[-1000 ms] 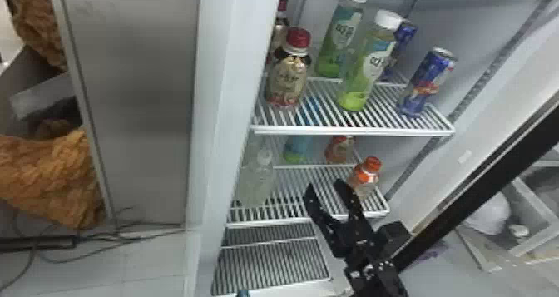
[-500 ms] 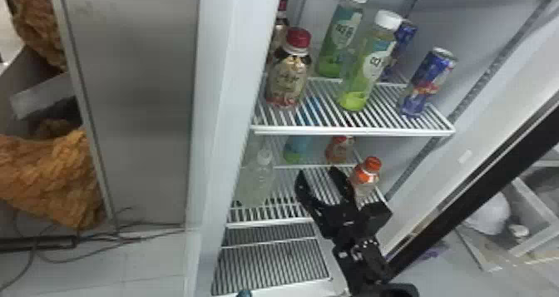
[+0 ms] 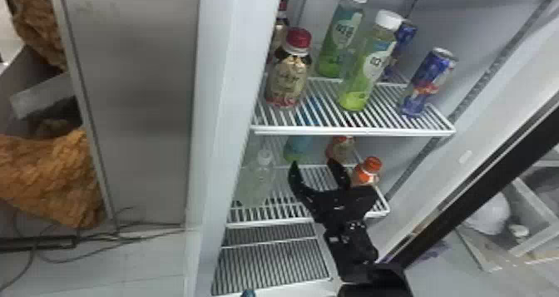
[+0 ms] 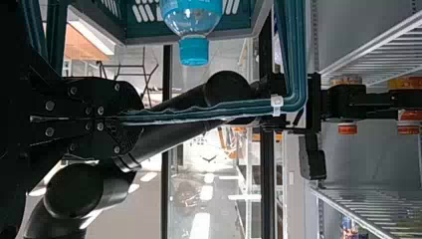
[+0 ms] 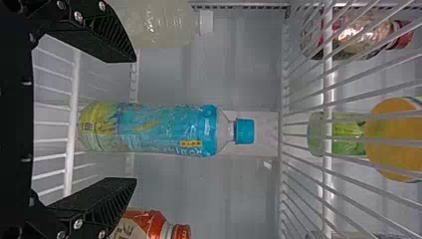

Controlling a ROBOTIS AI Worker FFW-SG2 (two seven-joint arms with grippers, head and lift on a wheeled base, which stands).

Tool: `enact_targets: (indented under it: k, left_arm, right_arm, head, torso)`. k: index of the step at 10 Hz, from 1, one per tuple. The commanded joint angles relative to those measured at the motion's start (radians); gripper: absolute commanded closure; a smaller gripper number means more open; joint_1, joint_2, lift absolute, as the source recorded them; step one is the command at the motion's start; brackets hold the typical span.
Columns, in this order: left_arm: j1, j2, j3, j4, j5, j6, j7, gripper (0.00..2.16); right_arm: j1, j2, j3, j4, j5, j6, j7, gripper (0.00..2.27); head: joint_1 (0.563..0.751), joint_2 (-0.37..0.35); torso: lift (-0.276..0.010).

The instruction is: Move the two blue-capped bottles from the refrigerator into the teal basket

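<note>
The blue-capped bottle (image 5: 159,129) is faced by the widely parted right gripper (image 3: 313,162) and flanked by a clear bottle (image 3: 254,184) near the shelf's (image 3: 270,221) left edge, an orange-capped bottle (image 3: 369,169) near its right; the teal basket (image 4: 144,31), another blue bottle (image 4: 194,50) inside, is clamped by the left gripper (image 4: 138,118)

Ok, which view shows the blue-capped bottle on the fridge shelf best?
The right wrist view: it shows the blue-capped bottle whole, base to cap. In the head view, the upper shelf crosses its top. The left wrist view's blue-capped bottle is another one, in the teal basket.
</note>
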Motion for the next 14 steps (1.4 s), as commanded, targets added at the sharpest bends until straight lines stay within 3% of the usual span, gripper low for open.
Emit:
enact_targets:
  k: [1, 6, 14]
  left_arm:
    - [-0.005, 0.0, -0.006, 0.003, 0.002, -0.001, 0.0, 1.14]
    - [-0.02, 0.0, -0.017, 0.016, 0.007, 0.001, -0.002, 1.14]
    - [-0.037, 0.0, -0.029, 0.033, 0.019, -0.004, -0.005, 1.14]
  right_arm:
    - [-0.031, -0.004, 0.009, 0.028, 0.008, 0.0, -0.015, 0.15]
    - [-0.159, -0.02, 0.053, 0.099, 0.038, 0.042, -0.107, 0.1]
    - [-0.274, -0.034, 0.099, 0.133, 0.084, 0.169, -0.153, 0.16]
  head:
    - [0.695, -0.35]
    - [0.695, -0.35]
    - [0.695, -0.35]
  torso:
    - [-0.144]
    - [-0.144]
    - [-0.144]
